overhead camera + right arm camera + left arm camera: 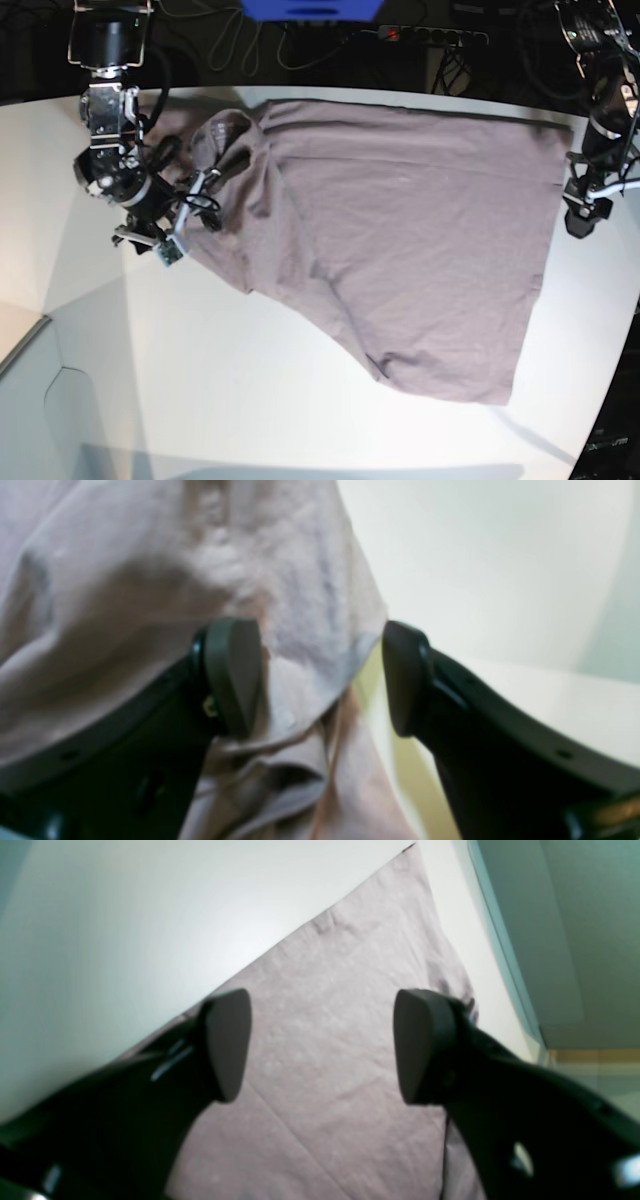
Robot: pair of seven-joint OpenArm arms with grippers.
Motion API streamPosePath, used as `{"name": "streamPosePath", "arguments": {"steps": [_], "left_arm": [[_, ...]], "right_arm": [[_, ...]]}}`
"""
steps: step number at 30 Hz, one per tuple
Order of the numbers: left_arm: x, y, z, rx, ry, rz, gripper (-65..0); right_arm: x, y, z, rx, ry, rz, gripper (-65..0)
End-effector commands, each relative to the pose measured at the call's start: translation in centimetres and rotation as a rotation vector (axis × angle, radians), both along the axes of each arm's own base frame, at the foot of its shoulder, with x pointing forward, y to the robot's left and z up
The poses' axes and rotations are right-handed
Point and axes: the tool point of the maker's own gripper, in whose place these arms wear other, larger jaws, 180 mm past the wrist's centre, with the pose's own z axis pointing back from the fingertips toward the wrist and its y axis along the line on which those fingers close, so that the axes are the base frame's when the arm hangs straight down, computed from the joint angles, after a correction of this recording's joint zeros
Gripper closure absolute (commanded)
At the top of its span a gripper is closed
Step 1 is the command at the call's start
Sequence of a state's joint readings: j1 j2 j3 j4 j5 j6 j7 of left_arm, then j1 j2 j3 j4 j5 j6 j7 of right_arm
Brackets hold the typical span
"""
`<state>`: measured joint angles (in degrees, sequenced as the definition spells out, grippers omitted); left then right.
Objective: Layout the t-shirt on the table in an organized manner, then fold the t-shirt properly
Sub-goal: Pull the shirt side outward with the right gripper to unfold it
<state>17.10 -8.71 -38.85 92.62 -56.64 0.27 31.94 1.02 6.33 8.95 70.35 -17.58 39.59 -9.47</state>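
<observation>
t-shirt (pixel 150 580) blurred in right wrist view, its lower folds hidden behind black jaws

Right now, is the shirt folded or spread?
Mostly spread: the t-shirt lies open across the table, rumpled near the right gripper.

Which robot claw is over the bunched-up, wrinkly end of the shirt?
The right gripper. Its open jaws sit over the t-shirt's crumpled end. The left gripper, also open, is over flat, smooth cloth by the table's edge.
</observation>
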Motion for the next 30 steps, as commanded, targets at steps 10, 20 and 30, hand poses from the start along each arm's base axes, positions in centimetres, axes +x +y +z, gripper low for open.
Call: {"name": "streamPosePath", "arguments": {"steps": [10, 20, 30], "left_arm": [[0.5, 0.5, 1.2, 0.017, -0.038, 0.006, -43.3], [0.0, 0.8, -1.0, -0.018, 0.008, 0.023, -43.3], [-1.9, 1.3, -7.1, -0.117, 0.143, 0.082, -43.3]], "right_arm": [[1.3, 0.1, 1.6, 0.017, -0.059, 0.007, -11.8], [3.2, 0.9, 6.2, 0.004, -0.191, 0.02, -4.4], [7.0, 0.4, 11.7, -0.015, -0.344, 0.014, 0.0]]}}
